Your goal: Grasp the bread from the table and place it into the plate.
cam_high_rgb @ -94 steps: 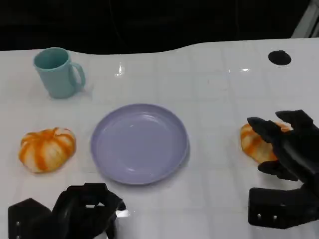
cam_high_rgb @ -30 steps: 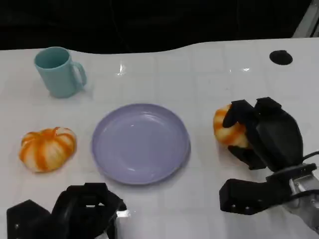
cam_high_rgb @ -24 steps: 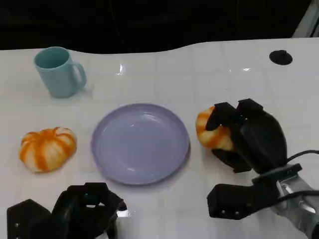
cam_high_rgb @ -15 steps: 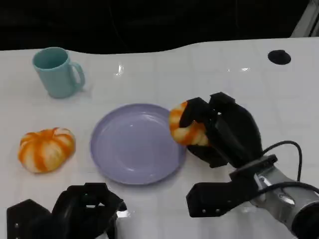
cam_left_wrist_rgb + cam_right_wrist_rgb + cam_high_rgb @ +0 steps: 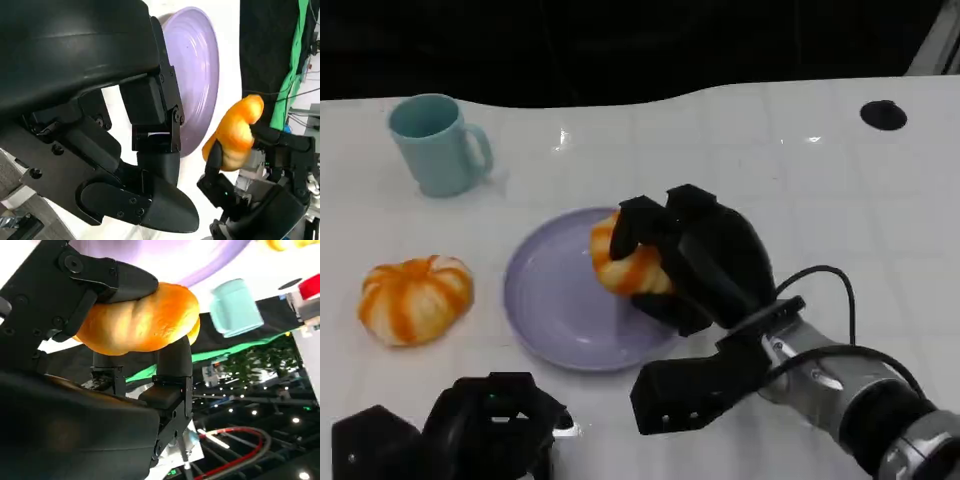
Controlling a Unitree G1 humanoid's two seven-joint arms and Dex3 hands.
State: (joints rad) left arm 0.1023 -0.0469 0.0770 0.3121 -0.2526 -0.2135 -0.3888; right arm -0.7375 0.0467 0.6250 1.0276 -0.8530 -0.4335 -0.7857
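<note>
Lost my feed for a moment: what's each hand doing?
Left hand: low over the table, holding nothing, fingers curled.
Right hand: gripping the bread over the plate.

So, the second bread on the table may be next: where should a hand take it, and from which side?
Probably from above, fingers across the second bread's domed middle. It lies flat and alone left of the plate, nearer the left hand; the right hand holds the other bread.

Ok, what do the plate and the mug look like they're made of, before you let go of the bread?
Plate: lavender, smooth and semi-gloss with soft highlights, likely plastic or melamine, though glazed ceramic isn't ruled out. Mug: teal, matte and uniform, probably plastic too. The bread gripped by the right hand has a glossy, mottled orange and cream crust; it may be a replica.
</note>
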